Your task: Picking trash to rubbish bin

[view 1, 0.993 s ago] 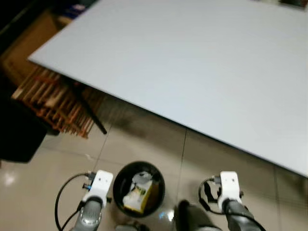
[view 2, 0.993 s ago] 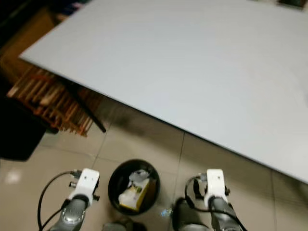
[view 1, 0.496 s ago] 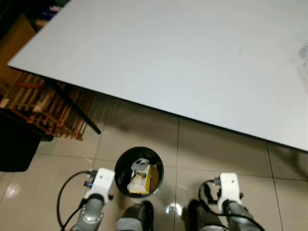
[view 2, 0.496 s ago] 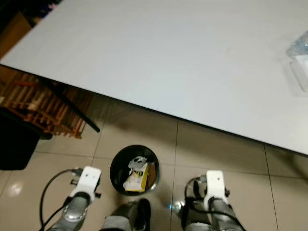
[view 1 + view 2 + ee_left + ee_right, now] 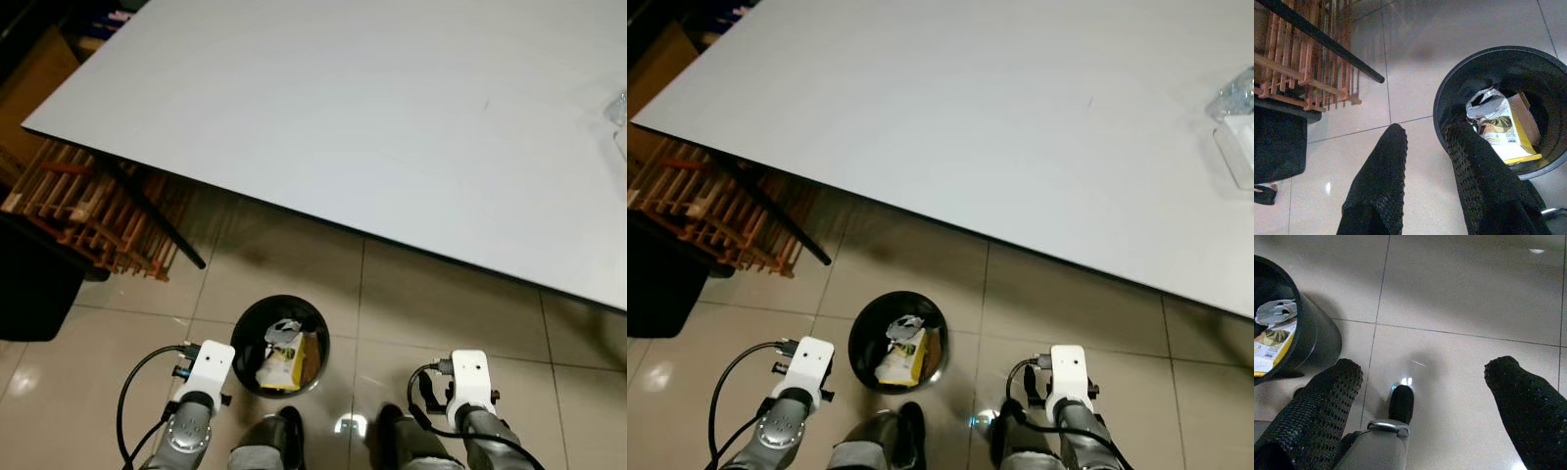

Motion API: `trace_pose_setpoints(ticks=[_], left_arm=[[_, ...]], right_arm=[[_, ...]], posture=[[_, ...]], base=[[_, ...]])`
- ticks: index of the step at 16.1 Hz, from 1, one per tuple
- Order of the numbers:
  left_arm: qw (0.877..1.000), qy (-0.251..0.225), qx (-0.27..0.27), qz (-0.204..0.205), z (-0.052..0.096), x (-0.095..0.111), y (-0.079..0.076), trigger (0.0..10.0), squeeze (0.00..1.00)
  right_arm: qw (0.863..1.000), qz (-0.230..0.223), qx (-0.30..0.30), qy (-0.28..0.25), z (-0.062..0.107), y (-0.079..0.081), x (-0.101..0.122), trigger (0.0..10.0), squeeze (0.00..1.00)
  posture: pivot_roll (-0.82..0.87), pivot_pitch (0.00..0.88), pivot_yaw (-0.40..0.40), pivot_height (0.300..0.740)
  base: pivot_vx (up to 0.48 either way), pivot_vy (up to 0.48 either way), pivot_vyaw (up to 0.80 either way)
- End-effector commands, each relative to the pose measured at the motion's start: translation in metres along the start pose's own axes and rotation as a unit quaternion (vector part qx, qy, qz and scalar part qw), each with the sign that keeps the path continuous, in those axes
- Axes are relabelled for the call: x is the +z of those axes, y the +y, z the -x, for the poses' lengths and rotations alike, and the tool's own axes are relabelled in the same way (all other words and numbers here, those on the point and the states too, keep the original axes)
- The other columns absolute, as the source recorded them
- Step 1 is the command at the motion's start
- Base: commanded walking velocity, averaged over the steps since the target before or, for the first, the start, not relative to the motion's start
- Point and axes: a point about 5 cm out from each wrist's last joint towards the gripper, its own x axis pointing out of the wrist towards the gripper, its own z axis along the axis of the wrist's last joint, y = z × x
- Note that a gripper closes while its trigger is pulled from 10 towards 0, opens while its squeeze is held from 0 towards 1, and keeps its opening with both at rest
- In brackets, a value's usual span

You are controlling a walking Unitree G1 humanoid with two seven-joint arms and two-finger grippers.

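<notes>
Tiled floor (image 5: 294, 274), white table (image 5: 392, 117) above; bin (image 5: 281, 333) holds trash (image 5: 284, 357); left gripper (image 5: 1425, 142) and right gripper (image 5: 1425, 377) both spread, empty.

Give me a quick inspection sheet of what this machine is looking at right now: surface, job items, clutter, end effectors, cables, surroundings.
Surface: large white table, mostly bare; glossy tiled floor below.
Job's things: black rubbish bin on the floor beside the table, holding a yellow carton and crumpled silver wrapper.
Clutter: clear plastic bottle and white box at the table's far right edge.
End effectors: left end effector open, empty, hanging beside the bin; right end effector open wide, empty, over the floor.
Cables: black cable looping from the left wrist; another black loop at the right wrist.
Surroundings: wooden slatted rack and black table leg to the left.
</notes>
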Motion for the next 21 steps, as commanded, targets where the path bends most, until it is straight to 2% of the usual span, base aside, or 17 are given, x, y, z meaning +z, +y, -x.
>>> trace_pose_setpoints(ticks=[1,3,7,12,21], left_arm=[[1.0,0.024,0.0,-0.005,0.0062,-0.0125,-0.0009,10.0,0.0],[1.0,0.023,0.0,-0.004,0.0064,-0.0125,-0.0016,10.0,0.0],[1.0,0.023,0.0,-0.004,0.0065,-0.0124,-0.0021,10.0,0.0],[1.0,0.023,0.001,0.002,0.0065,-0.0124,-0.0015,10.0,0.0],[1.0,0.024,-0.004,0.003,0.0066,-0.0126,-0.0026,10.0,0.0]], right_arm=[[1.0,-0.003,0.002,0.021,0.0037,0.0002,-0.0112,10.0,0.0],[1.0,-0.004,0.001,0.021,0.004,-0.0003,-0.0116,10.0,0.0],[1.0,-0.002,0.0,0.019,0.0042,-0.001,-0.0115,10.0,0.0],[1.0,-0.002,0.003,0.028,0.005,0.0004,-0.0149,10.0,0.0],[0.999,0.0,0.006,0.033,0.0054,0.0008,-0.0164,10.0,0.0]], posture=[[0.04,0.26,0.122,0.74],[0.04,0.261,0.12,0.74],[0.04,0.262,0.12,0.74],[0.04,0.261,0.122,0.74],[0.03,0.252,0.121,0.74]], base=[[0.0,-0.356,0.0],[0.0,-0.352,-0.8],[0.0,-0.348,0.0],[0.0,0.0,0.0],[0.0,0.0,-0.78]])
